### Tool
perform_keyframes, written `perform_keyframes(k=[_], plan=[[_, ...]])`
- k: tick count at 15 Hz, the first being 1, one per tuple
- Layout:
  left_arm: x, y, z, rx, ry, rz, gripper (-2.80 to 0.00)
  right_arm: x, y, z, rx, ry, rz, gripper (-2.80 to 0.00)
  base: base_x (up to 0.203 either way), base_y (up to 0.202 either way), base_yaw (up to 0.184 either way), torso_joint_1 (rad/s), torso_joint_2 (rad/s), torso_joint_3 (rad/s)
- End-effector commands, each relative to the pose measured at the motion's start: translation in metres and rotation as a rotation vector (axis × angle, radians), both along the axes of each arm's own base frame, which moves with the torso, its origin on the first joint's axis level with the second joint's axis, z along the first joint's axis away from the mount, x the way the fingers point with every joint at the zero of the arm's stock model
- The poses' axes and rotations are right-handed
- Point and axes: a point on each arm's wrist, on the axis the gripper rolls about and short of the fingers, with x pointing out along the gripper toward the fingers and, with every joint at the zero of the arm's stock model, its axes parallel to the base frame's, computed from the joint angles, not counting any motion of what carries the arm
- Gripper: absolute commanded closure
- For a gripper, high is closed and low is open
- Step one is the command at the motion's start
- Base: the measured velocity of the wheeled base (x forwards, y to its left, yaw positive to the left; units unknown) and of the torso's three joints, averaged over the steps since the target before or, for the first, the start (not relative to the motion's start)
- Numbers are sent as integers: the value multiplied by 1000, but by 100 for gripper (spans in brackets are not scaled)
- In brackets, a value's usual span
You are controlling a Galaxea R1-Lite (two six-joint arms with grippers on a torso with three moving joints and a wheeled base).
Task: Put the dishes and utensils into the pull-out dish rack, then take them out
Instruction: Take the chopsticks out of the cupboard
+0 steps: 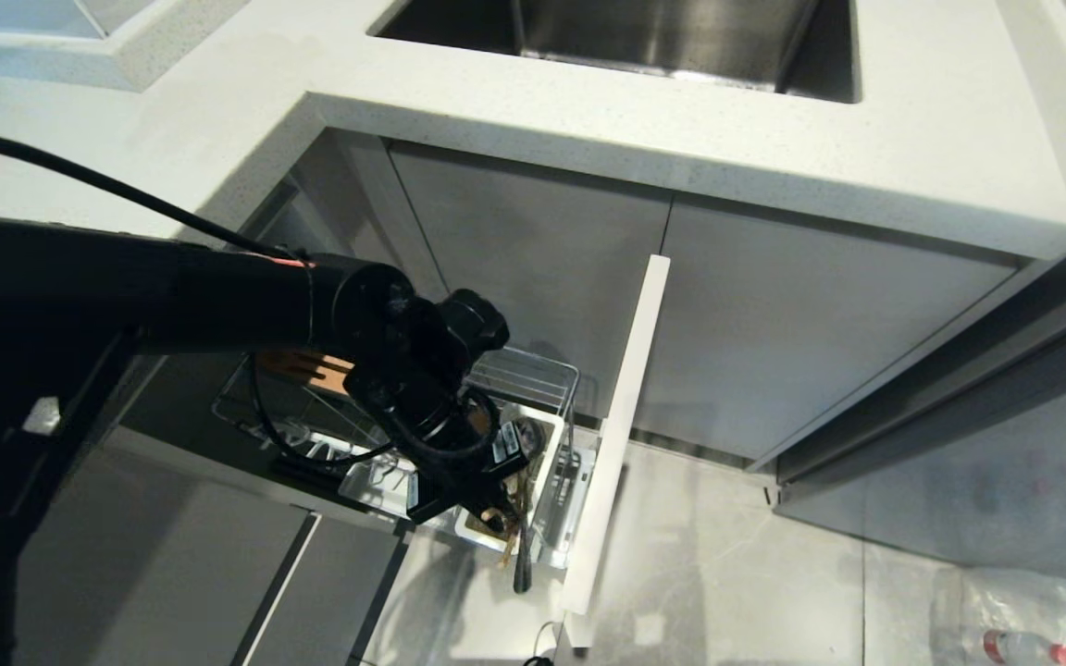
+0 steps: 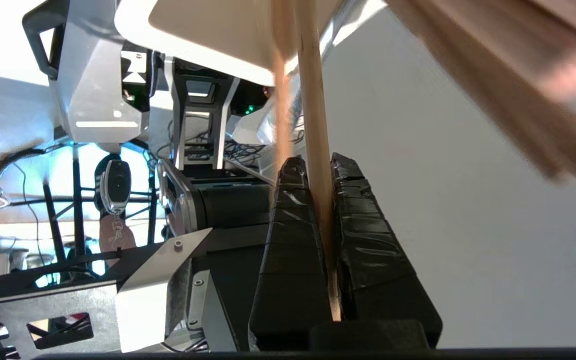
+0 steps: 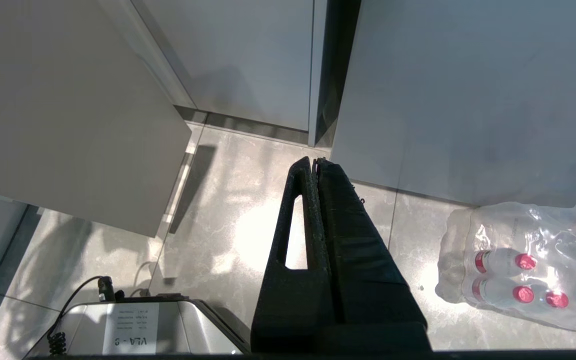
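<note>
Gripping chopsticks (image 2: pixel 313 100): left hand (image 2: pixel 318 165) | right hand (image 3: pixel 316 165): clenched | label: "VLA"

White countertop (image 1: pixel 912 139), steel sink (image 1: pixel 644 37) (inset), grey floor (image 1: pixel 727 573)

The right end effector (image 3: pixel 316 162) hangs over a grey tiled floor (image 3: pixel 238 210), its two black fingers pressed together. A pack of red-capped water bottles (image 3: pixel 523 265) lies at four o'clock, pale cabinet doors (image 3: pixel 248 55) stand at twelve, and a silver labelled base (image 3: pixel 133 325) shows at seven.
</note>
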Motion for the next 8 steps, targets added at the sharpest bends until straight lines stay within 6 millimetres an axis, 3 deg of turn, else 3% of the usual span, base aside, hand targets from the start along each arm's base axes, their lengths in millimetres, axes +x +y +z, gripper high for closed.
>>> perform_keyframes(k=[1,8], plan=[[-5,3,10,-12,-16,5,0,0,0,0,0,3,0,0,0,0,0,0,0,0],[-20,13,44,-15,-113,43,0,0,0,0,0,2,0,0,0,0,0,0,0,0]])
